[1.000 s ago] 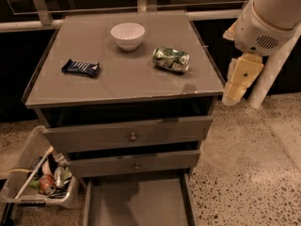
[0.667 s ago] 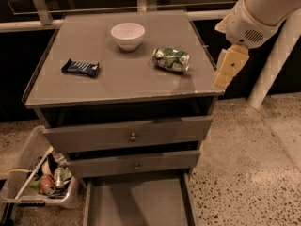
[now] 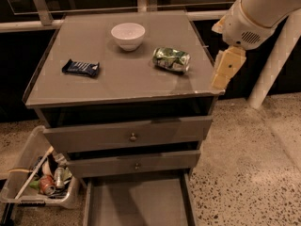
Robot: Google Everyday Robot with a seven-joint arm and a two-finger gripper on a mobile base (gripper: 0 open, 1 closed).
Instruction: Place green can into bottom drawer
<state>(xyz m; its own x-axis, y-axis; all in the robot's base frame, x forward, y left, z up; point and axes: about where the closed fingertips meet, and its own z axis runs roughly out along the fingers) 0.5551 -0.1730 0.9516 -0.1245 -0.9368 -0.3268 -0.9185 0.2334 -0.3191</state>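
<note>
Green and shiny, the green can [image 3: 171, 60] lies on its side on the grey desk [image 3: 117, 86]. It is on the right part of the top, a bit nearer than the white bowl [image 3: 128, 34]. The can is dented and wrinkled, so I think it will stay put and not roll. Nothing touches it. The dark blue snack wrapper [image 3: 81, 68] lies well apart on the left.

The gripper [image 3: 221, 79] hangs just off the right edge of the desk, close to the near right corner, and points down. It is to the right of the can and apart from it, and it holds nothing. I cannot tell if it is spread or pressed together. I think it is there because the arm comes in from the right. It would have to go left over the top to reach the can.

The bottom drawer [image 3: 138, 206] is pulled out at the near bottom, under the two drawers with round knobs [image 3: 133, 137], which are shut. Its flat grey floor is bare and open from above. I think it sits out like that so the can can go straight down into it. The can is not in it yet, so grabbing the can comes first.

A bin [image 3: 23, 159] of junk stands on the floor at the left.
</note>
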